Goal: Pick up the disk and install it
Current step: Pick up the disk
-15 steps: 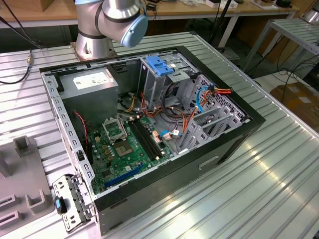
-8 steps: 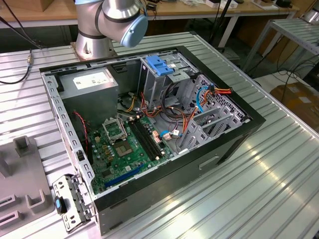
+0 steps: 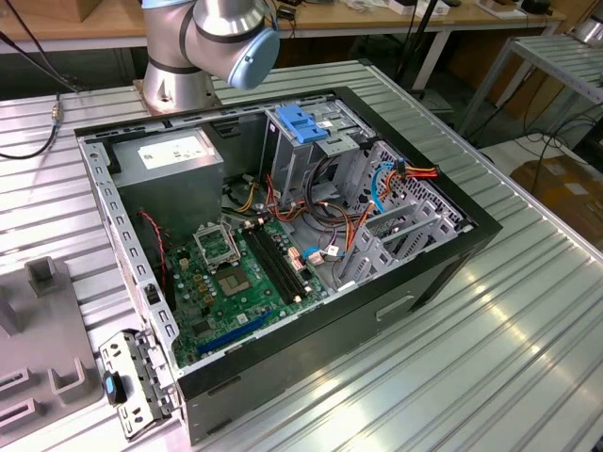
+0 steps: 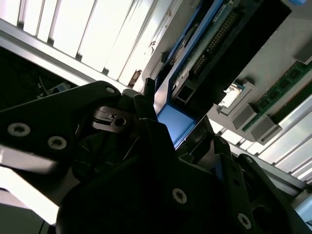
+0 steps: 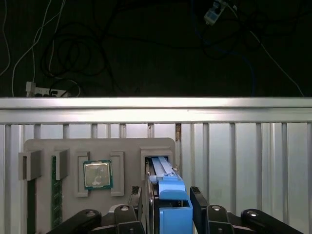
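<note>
The disk stands on edge in a slot of the grey holder tray, its blue rail facing the camera. My gripper straddles it, one dark finger on one flat side and the other on the opposite side, pressed against it. In the second wrist view the disk runs away from the gripper, with its blue rail and connector edge showing. The disk's bottom is still down in the slot.
The tray also holds a processor chip and a memory stick. In the exterior view the open computer case lies on the slatted metal table, with a grey drive cage topped by a blue latch, a power-supply box and the arm's base behind.
</note>
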`<state>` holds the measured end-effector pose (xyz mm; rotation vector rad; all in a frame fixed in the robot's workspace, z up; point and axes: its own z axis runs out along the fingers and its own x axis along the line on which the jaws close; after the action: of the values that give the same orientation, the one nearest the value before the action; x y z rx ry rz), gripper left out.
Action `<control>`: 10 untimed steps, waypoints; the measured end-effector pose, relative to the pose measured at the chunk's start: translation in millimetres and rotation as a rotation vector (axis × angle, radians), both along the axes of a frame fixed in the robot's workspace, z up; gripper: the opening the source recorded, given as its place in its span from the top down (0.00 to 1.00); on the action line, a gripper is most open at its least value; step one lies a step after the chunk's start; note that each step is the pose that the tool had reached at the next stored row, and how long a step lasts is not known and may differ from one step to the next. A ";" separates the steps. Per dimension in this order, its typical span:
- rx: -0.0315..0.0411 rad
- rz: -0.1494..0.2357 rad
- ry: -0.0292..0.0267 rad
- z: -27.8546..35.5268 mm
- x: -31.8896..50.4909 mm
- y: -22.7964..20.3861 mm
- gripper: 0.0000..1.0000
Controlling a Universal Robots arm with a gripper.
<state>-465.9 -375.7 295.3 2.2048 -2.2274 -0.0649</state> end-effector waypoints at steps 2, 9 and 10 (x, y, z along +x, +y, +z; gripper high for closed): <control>-0.0010 0.000 -0.0112 -0.2 0.0 0.2 0.49; -0.0010 -0.001 -0.0131 0.0 -1.3 0.4 0.49; -0.0011 -0.002 -0.0130 0.6 -1.4 0.4 0.49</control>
<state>-467.3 -375.3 296.0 2.2094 -2.2352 -0.0495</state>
